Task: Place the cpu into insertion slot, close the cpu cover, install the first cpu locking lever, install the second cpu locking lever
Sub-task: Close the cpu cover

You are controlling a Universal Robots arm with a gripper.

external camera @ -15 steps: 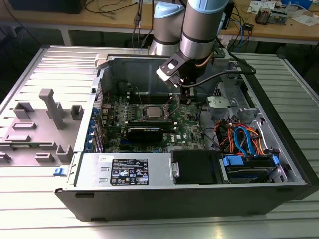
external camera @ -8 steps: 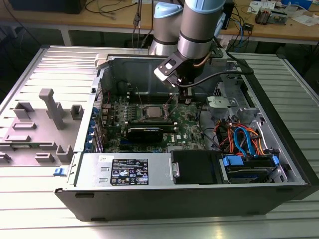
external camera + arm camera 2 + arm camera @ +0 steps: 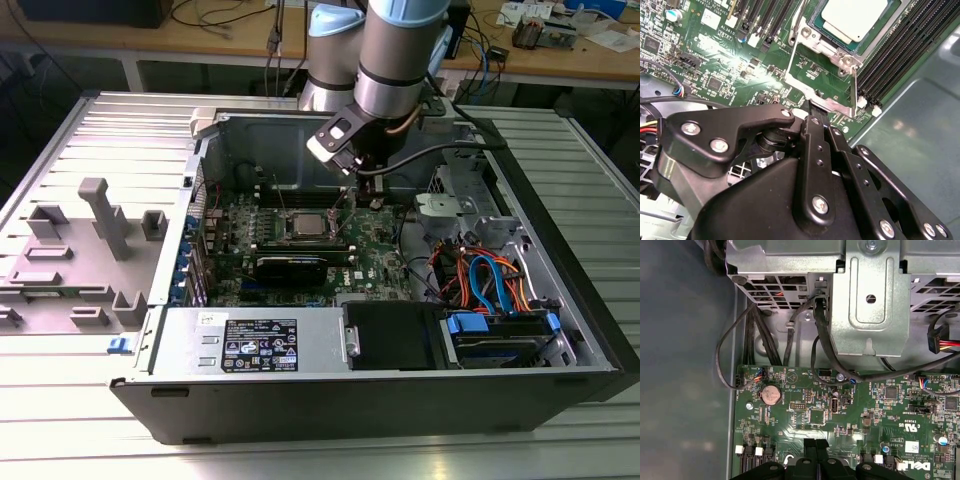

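- Exterior view: gripper (image 3: 362,196) low inside the computer case (image 3: 400,405), just to the exterior view's right of the cpu (image 3: 303,224), seated in the insertion slot (image 3: 287,230) in the middle of the motherboard (image 3: 378,255).
- Second wrist view: fingers pressed together, tips of the gripper (image 3: 815,113) touching the free edge of the open cpu cover (image 3: 827,104); cpu (image 3: 855,17) straight beyond its hinge.
- First wrist view: closed gripper (image 3: 816,442) over the motherboard (image 3: 840,412), facing the drive cage (image 3: 865,315).
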